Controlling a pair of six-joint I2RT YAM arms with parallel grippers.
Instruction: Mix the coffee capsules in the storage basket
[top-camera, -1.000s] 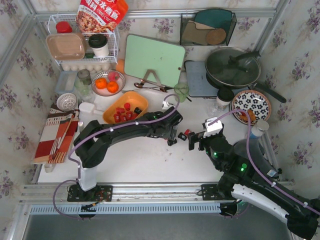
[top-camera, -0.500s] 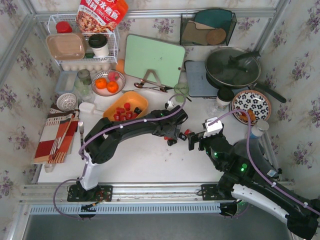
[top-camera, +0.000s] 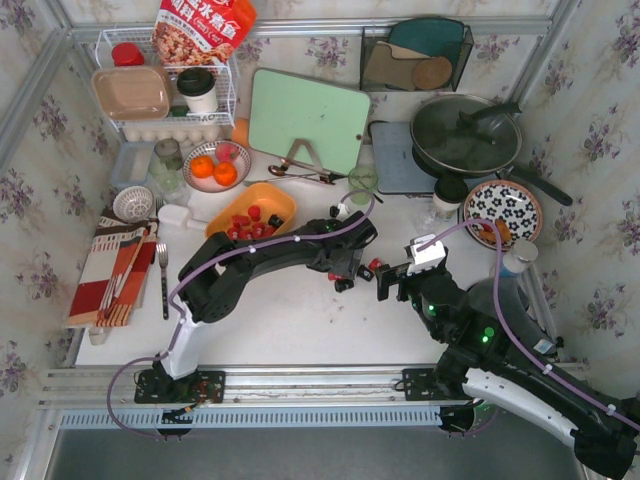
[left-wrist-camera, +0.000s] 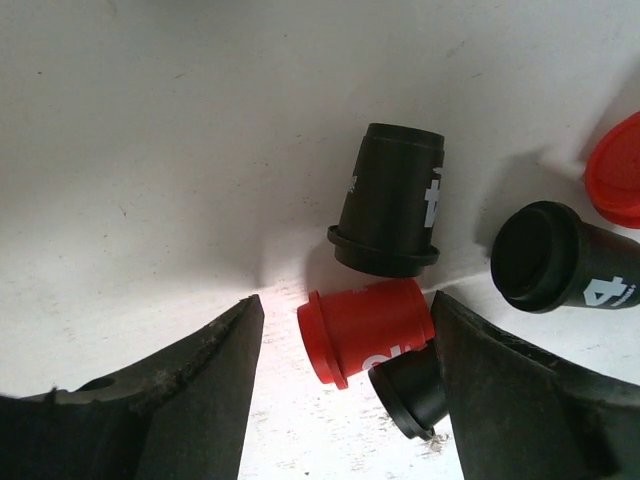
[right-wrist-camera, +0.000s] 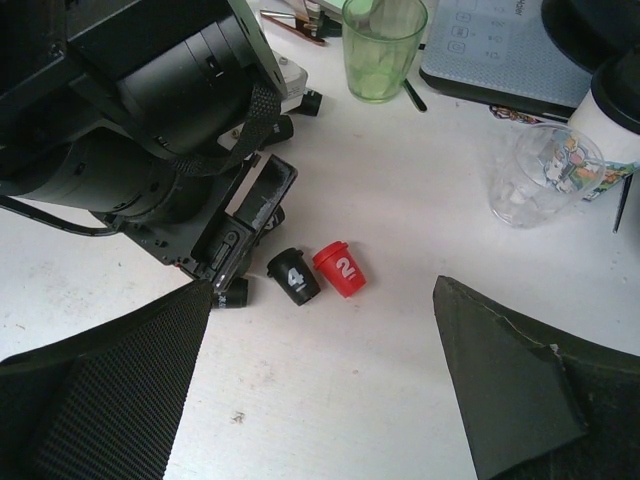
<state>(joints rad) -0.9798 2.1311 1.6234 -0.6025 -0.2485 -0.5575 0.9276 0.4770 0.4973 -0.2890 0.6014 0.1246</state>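
Left gripper (left-wrist-camera: 345, 308) is parted, not clamped, low over the table (top-camera: 300, 325). A red capsule (left-wrist-camera: 365, 330) lies on its side between the fingers. There is a clear gap on the left finger (left-wrist-camera: 180, 370) side. The right finger (left-wrist-camera: 520, 400) sits right at the capsule's closed end, and I can't tell whether they touch. A black capsule (left-wrist-camera: 412, 392) is tucked under that red one, up against the same finger. Just past the left gripper's fingertips a second black capsule (left-wrist-camera: 390, 205) lies on its side, its rim just beside the red one.

On the right of the left gripper are a black pod marked 4 (right-wrist-camera: 293, 276) and a red pod marked 2 (right-wrist-camera: 340, 268), side by side on the table.

Right gripper (right-wrist-camera: 323, 292) hovers just right of the left gripper, with those two pods between the grippers. Its fingers are spread wide, with nothing gripped.

Storage basket (top-camera: 280, 196) is up and left of the left gripper in the overhead view, well apart from it. It holds the rest of the coffee capsules (top-camera: 245, 225), mostly red.
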